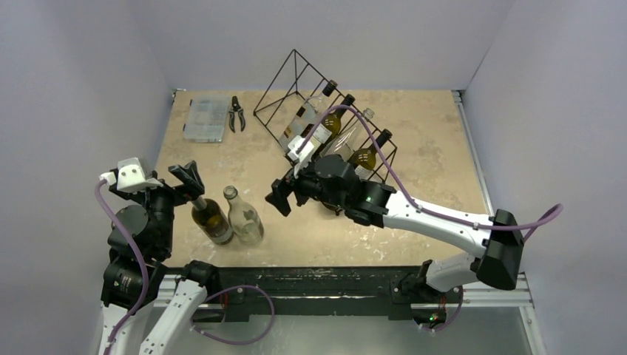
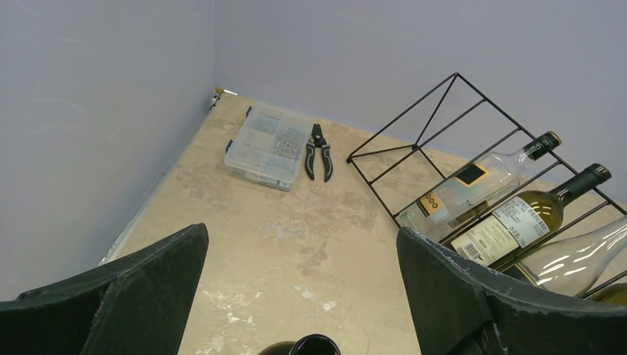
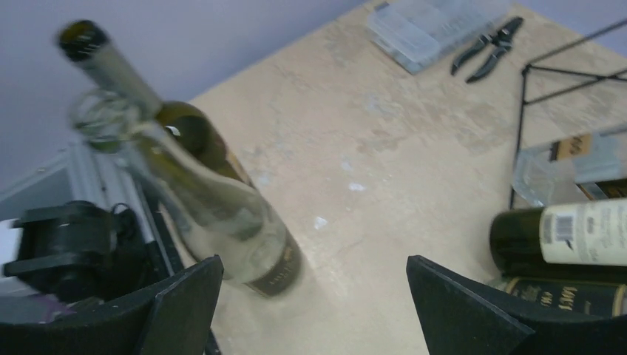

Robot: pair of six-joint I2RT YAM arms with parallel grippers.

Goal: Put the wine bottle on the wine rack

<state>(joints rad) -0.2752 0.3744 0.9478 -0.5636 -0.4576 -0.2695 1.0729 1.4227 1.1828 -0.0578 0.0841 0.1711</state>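
Two wine bottles stand near the front left: a dark bottle [image 1: 211,219] and a clear bottle [image 1: 243,216]. My left gripper [image 1: 188,180] is open and empty, right above the dark bottle's neck; the bottle's mouth [image 2: 314,346] shows low between the fingers [image 2: 133,296]. My right gripper [image 1: 283,198] is open and empty, just right of the clear bottle [image 3: 214,214], apart from it. The dark bottle [image 3: 181,129] stands just left of the clear one. The black wire wine rack [image 1: 296,89] stands at the back with several bottles [image 1: 347,144] lying in its slots. It also shows in the left wrist view [image 2: 444,111].
A clear plastic parts box [image 1: 206,119] and black pliers [image 1: 236,113] lie at the back left. Grey walls close the left, back and right sides. The racked bottles' bottoms [image 3: 569,237] lie close to the right of my right gripper.
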